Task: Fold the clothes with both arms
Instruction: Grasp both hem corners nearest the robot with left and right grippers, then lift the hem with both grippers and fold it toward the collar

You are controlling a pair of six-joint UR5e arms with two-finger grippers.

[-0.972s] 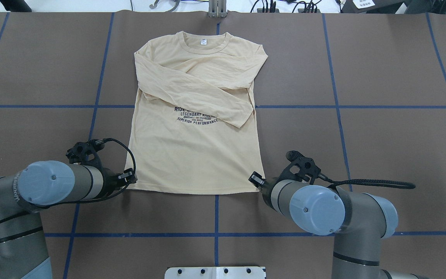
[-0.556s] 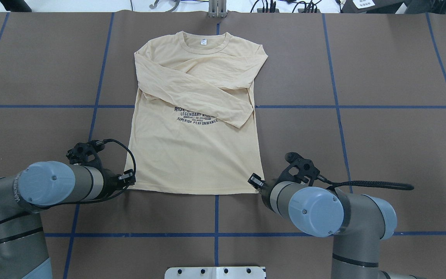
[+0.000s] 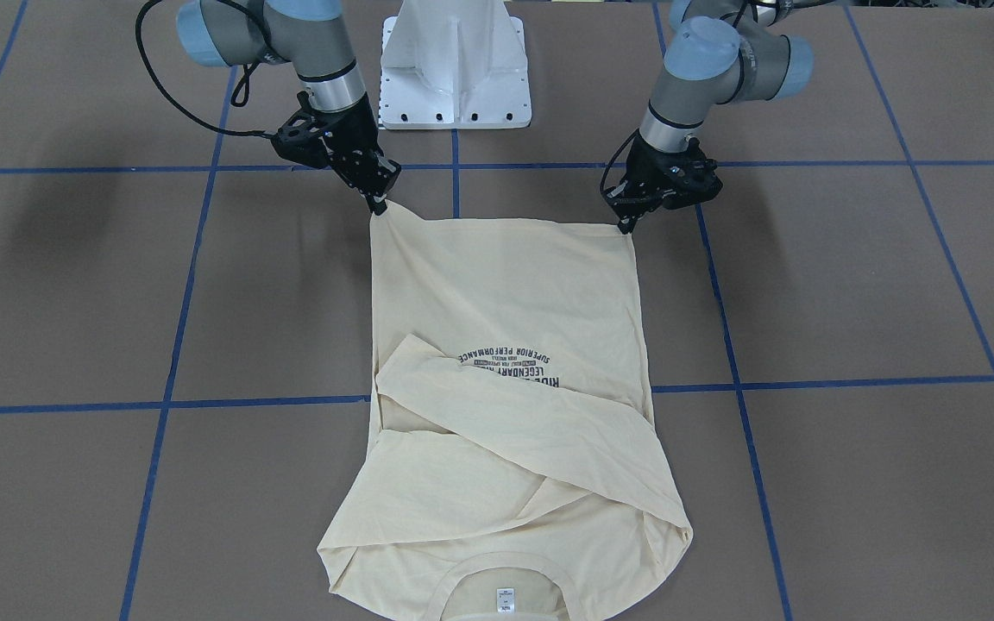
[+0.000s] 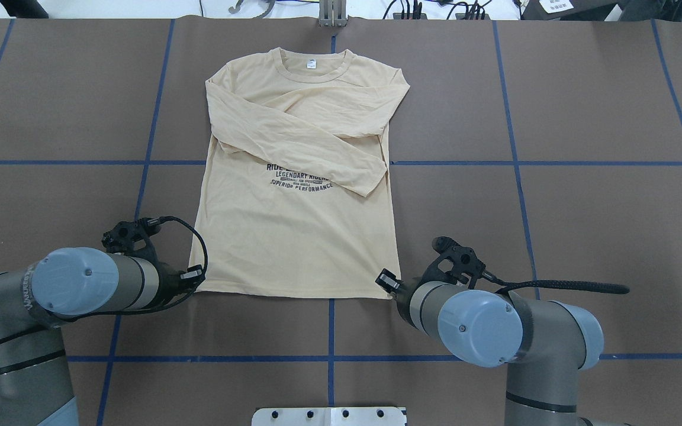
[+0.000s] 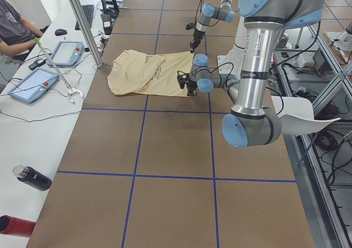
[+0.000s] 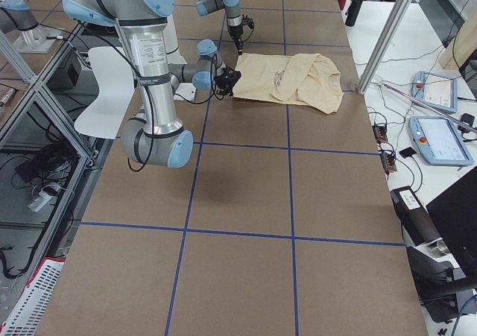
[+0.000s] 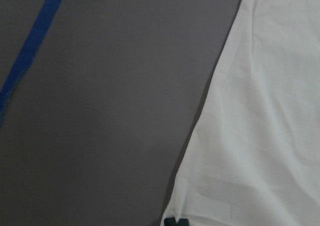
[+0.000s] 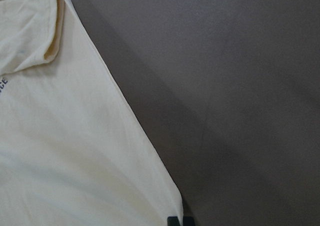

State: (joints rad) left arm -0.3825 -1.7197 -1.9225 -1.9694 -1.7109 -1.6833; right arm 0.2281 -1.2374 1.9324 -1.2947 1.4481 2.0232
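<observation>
At the near end of the shirt (image 4: 293, 236), by the robot's base, we have both lower corners of the hem in hand. The left gripper (image 3: 628, 222) sits pinched on one corner and the right gripper (image 3: 378, 205) on the other, where the cloth rises into a small peak. Each wrist view shows dark fingertips close together at the very corner of the fabric, so we judge both grips to be closed on cloth.

The shirt lies front up in the middle of the table (image 4: 554, 207), with its collar and neck label (image 4: 311, 63) at the far end from the robot. Both sleeves are already folded across the chest, partly covering the print (image 4: 301, 176). We take the sleeve fold as done. The body is still at full length, so the hem has yet to be carried toward the collar, and any further halving is also still ahead.

Compared with the overhead view a second ago, both wrists are a little nearer the base, and the right one has also shifted slightly inward. The hem has been drawn a touch toward the robot with them. The collar, sleeves and print have not moved.
</observation>
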